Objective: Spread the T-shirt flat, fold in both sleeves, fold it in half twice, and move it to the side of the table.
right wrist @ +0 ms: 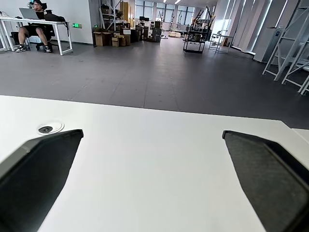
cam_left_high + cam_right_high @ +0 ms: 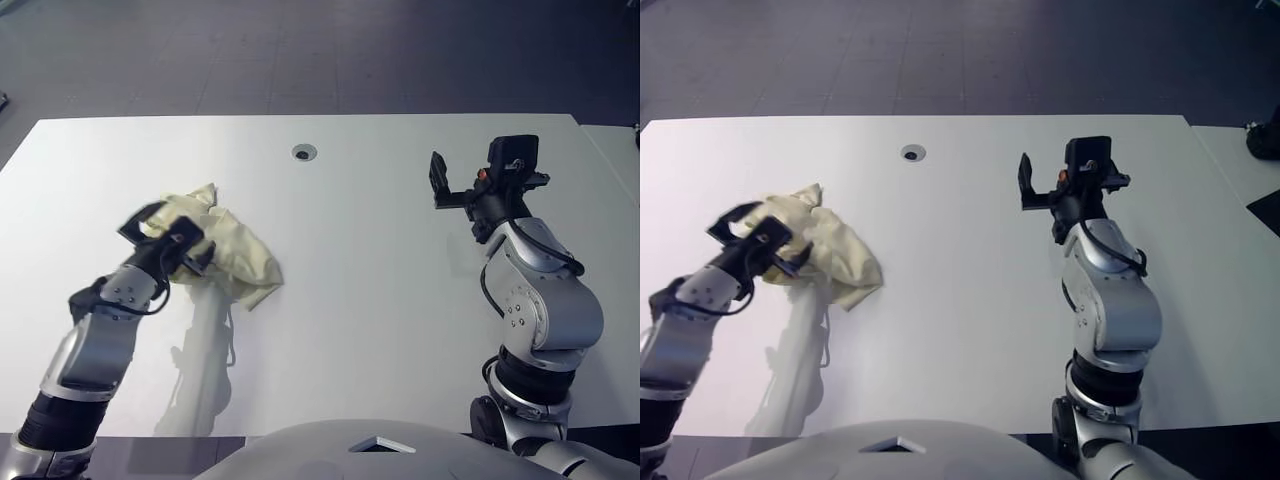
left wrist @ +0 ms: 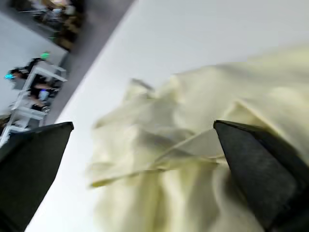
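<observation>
Nearest, on the left part of the table (image 2: 380, 300), the left gripper (image 2: 168, 237) sits over the shirt (image 2: 238, 255) with its fingers spread wide; I cannot tell whether they touch the cloth. The shirt is pale yellow and bunched in a creased heap, its near-left edge hidden by the gripper. Sleeves and collar are lost in the folds. Farther right, the right gripper (image 2: 475, 172) hangs above the table, jaws apart, holding nothing. Beyond is a small round grommet (image 2: 304, 152).

The pale yellow T-shirt (image 2: 225, 248) lay crumpled in a loose heap on the left side of the white table (image 2: 380, 300), not yet spread.
</observation>
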